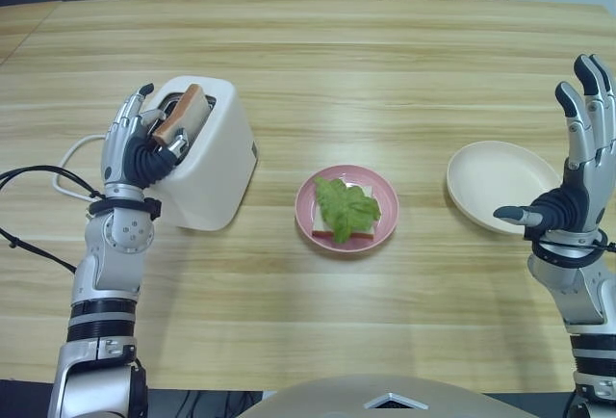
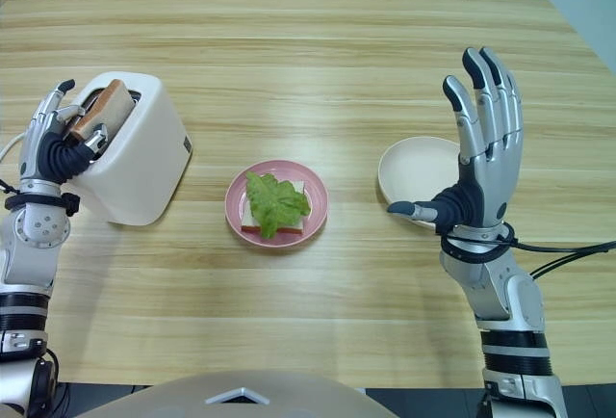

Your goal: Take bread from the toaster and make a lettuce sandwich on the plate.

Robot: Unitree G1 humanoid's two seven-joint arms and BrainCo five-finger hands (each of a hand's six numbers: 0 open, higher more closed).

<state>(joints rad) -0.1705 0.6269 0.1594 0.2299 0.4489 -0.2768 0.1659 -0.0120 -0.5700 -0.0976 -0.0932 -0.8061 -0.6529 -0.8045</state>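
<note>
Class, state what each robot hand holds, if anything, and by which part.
Left hand is still closing on the bread slice's protruding near end at the toaster; right hand holds nothing.

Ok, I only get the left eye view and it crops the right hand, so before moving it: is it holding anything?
Observer: No. The right eye view shows the whole right hand: fingers spread upright, palm empty.
Operator: Good. Here the left hand is closing on the bread in the toaster. Anything trailing off the right wrist?
Observer: Yes, a black cable runs from that wrist out to the right.
</note>
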